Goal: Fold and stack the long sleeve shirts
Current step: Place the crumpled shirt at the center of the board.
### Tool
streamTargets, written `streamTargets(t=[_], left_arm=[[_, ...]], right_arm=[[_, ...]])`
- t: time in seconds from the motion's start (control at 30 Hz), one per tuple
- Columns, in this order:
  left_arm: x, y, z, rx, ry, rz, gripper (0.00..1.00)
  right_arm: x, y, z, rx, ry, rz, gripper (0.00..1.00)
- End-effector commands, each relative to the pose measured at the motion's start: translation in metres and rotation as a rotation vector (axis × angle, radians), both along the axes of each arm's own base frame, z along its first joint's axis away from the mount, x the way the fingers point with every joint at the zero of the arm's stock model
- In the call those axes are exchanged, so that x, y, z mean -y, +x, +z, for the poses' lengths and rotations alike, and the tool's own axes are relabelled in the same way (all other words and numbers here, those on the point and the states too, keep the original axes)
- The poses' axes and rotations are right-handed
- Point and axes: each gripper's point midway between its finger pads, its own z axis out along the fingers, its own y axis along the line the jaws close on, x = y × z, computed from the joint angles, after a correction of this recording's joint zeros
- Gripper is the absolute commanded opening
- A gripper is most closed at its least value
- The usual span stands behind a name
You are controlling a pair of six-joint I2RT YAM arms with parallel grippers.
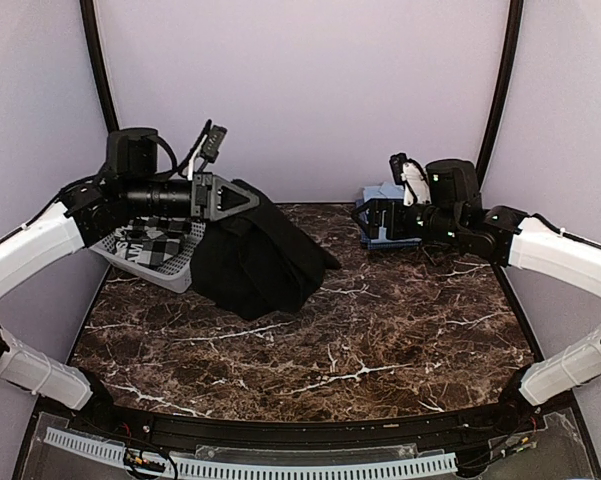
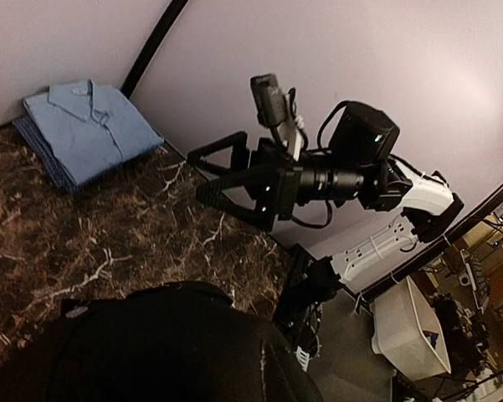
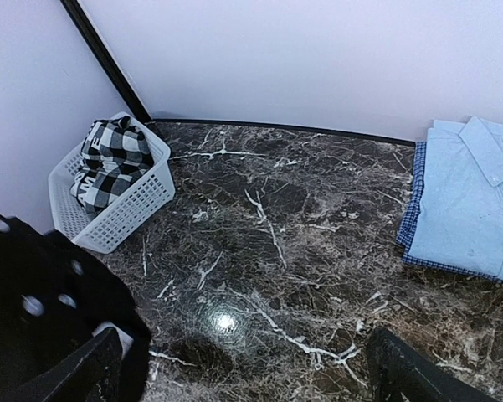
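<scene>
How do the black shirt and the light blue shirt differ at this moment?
The black shirt hangs bunched from the shut left gripper, left of the middle; the light blue shirt lies folded flat, far right. The black one is unfolded and held; the blue one rests free on a blue checked garment. Only the blue one sits near the back wall.
</scene>
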Motion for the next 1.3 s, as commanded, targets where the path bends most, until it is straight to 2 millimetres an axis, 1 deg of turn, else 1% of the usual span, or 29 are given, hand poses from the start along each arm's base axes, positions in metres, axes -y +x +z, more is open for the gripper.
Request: streamTargets(t=[0.0, 0.03, 0.07, 0.1, 0.13, 0.17, 0.2, 0.23, 0.27, 0.3, 0.33, 0.37, 0.4, 0.43, 0.5, 0.57, 0.73, 0.87, 1.03, 1.1, 1.17, 1.27], left_arm=[[0.027, -0.006, -0.076, -0.253, 0.055, -0.158, 0.0], [0.03, -0.003, -0.089, -0.294, 0.063, -0.161, 0.0], [0.038, 0.004, -0.112, -0.354, 0.084, -0.171, 0.0], [0.043, 0.01, -0.12, -0.373, 0.091, -0.173, 0.0], [0.052, 0.022, -0.139, -0.417, 0.114, -0.173, 0.0], [0.059, 0.033, -0.165, -0.468, 0.145, -0.164, 0.01], [0.066, 0.043, -0.159, -0.461, 0.135, -0.16, 0.07], [0.073, 0.054, -0.181, -0.504, 0.159, -0.142, 0.1], [0.08, 0.065, -0.172, -0.493, 0.139, -0.132, 0.17], [0.085, 0.074, -0.185, -0.517, 0.15, -0.118, 0.22], [0.09, 0.081, -0.179, -0.512, 0.132, -0.108, 0.34], [0.092, 0.089, -0.184, -0.509, 0.131, -0.088, 0.38], [0.094, 0.094, -0.181, -0.505, 0.124, -0.075, 0.45], [0.094, 0.1, -0.185, -0.506, 0.131, -0.05, 0.51], [0.093, 0.107, -0.185, -0.503, 0.13, -0.021, 0.58], [0.09, 0.111, -0.186, -0.51, 0.131, 0.0, 0.6], [0.085, 0.116, -0.186, -0.526, 0.121, 0.022, 0.61], [0.086, 0.117, -0.186, -0.533, 0.113, 0.019, 0.61], [0.09, 0.118, -0.183, -0.535, 0.09, 0.009, 0.61], [0.091, 0.119, -0.183, -0.535, 0.085, 0.007, 0.61], [0.091, 0.119, -0.182, -0.534, 0.081, 0.005, 0.61], [0.092, 0.119, -0.185, -0.542, 0.084, -0.001, 0.61]], right_arm=[[-0.006, -0.005, 0.003, 0.005, 0.018, 0.044, 0.99], [-0.007, -0.004, -0.001, -0.004, 0.012, 0.047, 0.99], [-0.01, -0.005, -0.006, -0.021, 0.01, 0.065, 0.99], [-0.013, -0.006, -0.011, -0.037, 0.003, 0.078, 0.99], [-0.015, -0.006, -0.018, -0.054, -0.006, 0.087, 0.99], [-0.017, -0.007, -0.023, -0.07, -0.012, 0.096, 0.99], [-0.019, -0.008, -0.03, -0.086, -0.021, 0.109, 0.99], [-0.021, -0.01, -0.036, -0.102, -0.027, 0.124, 0.99], [-0.024, -0.011, -0.042, -0.118, -0.032, 0.141, 0.99], [-0.027, -0.014, -0.048, -0.135, -0.033, 0.16, 0.99], [-0.029, -0.016, -0.053, -0.152, -0.037, 0.179, 0.99], [-0.031, -0.019, -0.059, -0.168, -0.043, 0.194, 0.99], [-0.033, -0.021, -0.066, -0.184, -0.052, 0.207, 0.99], [-0.034, -0.024, -0.072, -0.194, -0.06, 0.218, 0.99], [-0.037, -0.029, -0.081, -0.211, -0.074, 0.24, 0.99], [-0.043, -0.036, -0.092, -0.227, -0.092, 0.269, 0.99], [-0.054, -0.05, -0.114, -0.249, -0.165, 0.315, 0.97], [-0.054, -0.062, -0.127, -0.253, -0.217, 0.331, 0.96], [-0.057, -0.074, -0.147, -0.28, -0.276, 0.355, 0.96], [-0.056, -0.073, -0.156, -0.283, -0.324, 0.339, 0.96], [-0.052, -0.069, -0.163, -0.285, -0.357, 0.308, 0.96], [-0.049, -0.065, -0.174, -0.297, -0.386, 0.282, 0.96]])
